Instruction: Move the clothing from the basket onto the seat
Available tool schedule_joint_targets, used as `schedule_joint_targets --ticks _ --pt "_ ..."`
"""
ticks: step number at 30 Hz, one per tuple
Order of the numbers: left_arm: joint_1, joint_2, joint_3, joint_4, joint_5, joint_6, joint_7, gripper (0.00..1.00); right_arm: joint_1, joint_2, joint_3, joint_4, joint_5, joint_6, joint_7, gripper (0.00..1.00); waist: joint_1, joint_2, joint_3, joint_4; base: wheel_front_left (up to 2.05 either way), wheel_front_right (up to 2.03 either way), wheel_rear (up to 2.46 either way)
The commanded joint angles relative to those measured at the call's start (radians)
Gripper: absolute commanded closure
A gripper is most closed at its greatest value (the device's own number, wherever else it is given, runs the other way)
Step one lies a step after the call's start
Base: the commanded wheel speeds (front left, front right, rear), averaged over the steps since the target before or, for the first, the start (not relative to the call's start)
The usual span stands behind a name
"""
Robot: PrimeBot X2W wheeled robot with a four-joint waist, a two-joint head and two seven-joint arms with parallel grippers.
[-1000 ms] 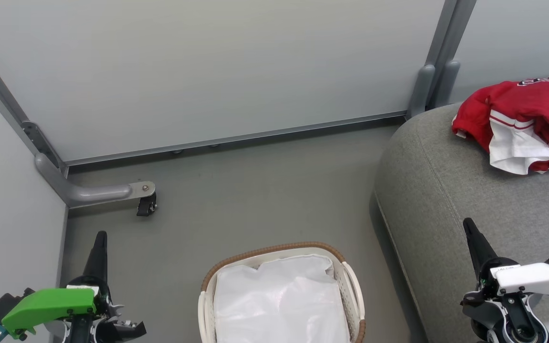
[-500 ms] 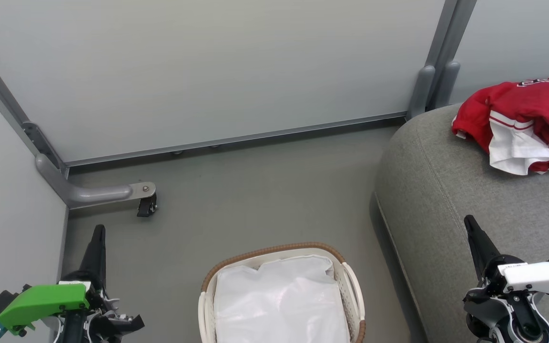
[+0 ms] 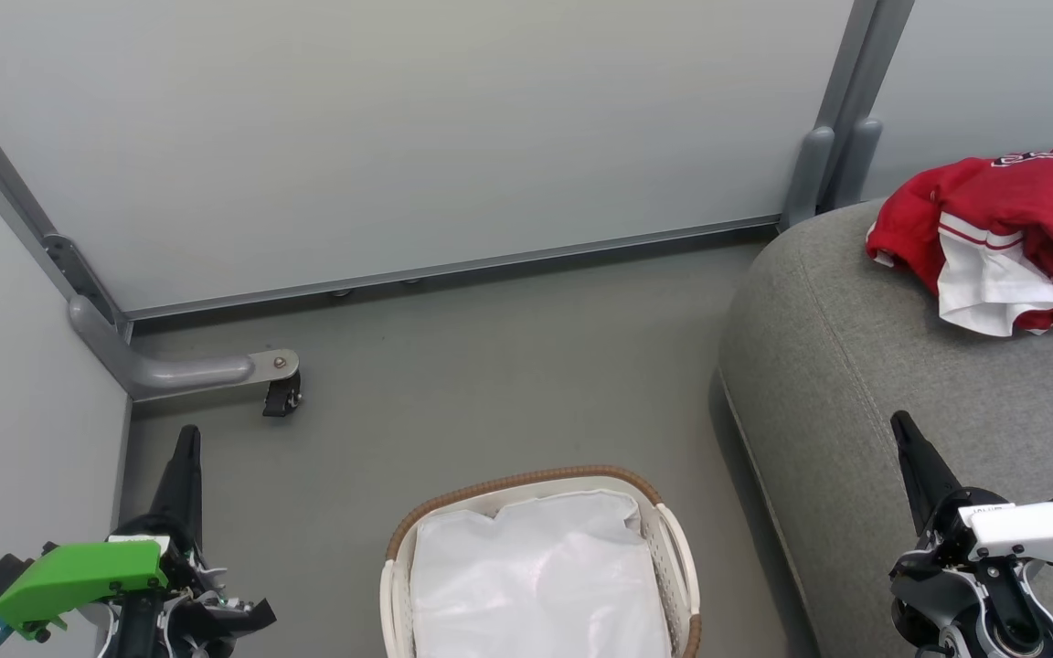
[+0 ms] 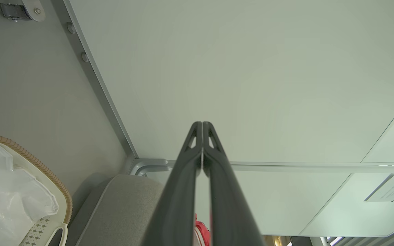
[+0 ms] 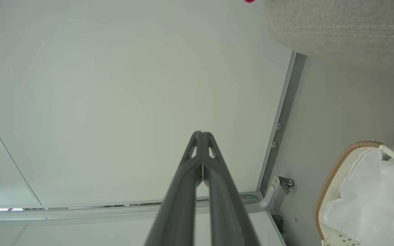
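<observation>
Down at far left, left gripper [image 3: 186,452]: fingers pinched tip to tip, clamping nothing, aimed at the grey wall panel [image 3: 417,137]. Just right of it, the basket [image 3: 508,482], lined with a plain white sheet [image 3: 536,585]. Further right, right gripper [image 3: 909,443], likewise pressed together and empty, seen against the seat [image 3: 837,366]. Up beyond that gripper and to its right, the clothing [image 3: 1011,196]: crumpled on the seat, stretched side to side, white-trimmed hem drooping toward the gripper. Black lettering along its top, cut off, unreadable. Small print on a wall label [image 4: 392,188], too tiny to read.
</observation>
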State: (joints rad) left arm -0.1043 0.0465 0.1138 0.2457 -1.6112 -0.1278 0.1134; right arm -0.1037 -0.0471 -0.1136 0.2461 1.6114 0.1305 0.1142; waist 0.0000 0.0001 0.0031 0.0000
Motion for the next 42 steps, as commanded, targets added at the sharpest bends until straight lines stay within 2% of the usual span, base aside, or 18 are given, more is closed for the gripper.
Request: schedule_joint_targets --ticks 1,42 --pt "-0.01 0.007 0.002 -0.002 -0.003 -0.005 0.005 1.0 -0.009 -0.006 -0.002 -0.003 0.003 0.0 0.003 1.0 0.0 -0.0001 0.0 0.0 0.0 0.0 0.0" --pt "-0.01 0.007 0.002 -0.002 -0.003 -0.005 0.005 1.0 -0.008 -0.006 -0.002 -0.003 0.003 0.0 0.003 1.0 0.0 -0.0001 0.0 0.0 0.0 0.0 0.0"
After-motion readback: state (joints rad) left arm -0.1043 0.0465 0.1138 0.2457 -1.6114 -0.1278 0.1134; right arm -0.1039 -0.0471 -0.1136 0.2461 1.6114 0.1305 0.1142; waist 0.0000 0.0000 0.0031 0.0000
